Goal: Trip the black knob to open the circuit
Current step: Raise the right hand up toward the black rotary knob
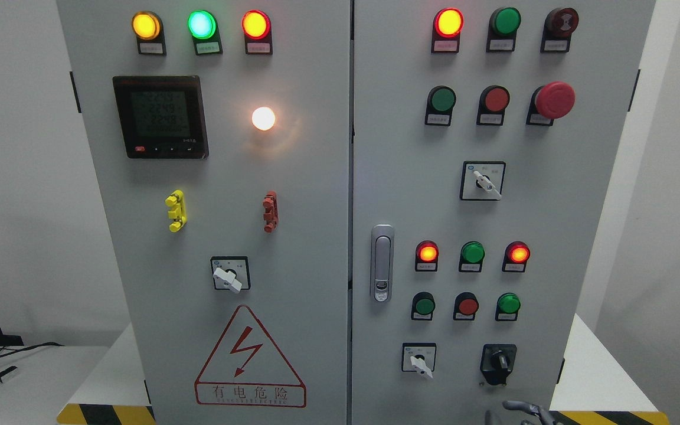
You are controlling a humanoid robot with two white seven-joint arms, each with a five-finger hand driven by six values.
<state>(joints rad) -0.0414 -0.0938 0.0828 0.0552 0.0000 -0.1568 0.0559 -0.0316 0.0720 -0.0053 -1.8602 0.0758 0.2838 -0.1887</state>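
Observation:
The black knob (498, 361) sits on a black square base at the lower right of the grey cabinet's right door (464, 212), its handle upright. Only the top of my right hand (524, 411) shows, at the bottom edge just below and slightly right of the knob, apart from it. The rest of that hand and its arm are cut off by the frame. My left hand is out of view.
A white selector switch (419, 361) lies left of the knob, with two more (484, 183) (228, 276) higher up. Lit and unlit lamps, push buttons, a red emergency button (554, 99), a door latch (382, 262) and a meter (160, 116) cover the doors.

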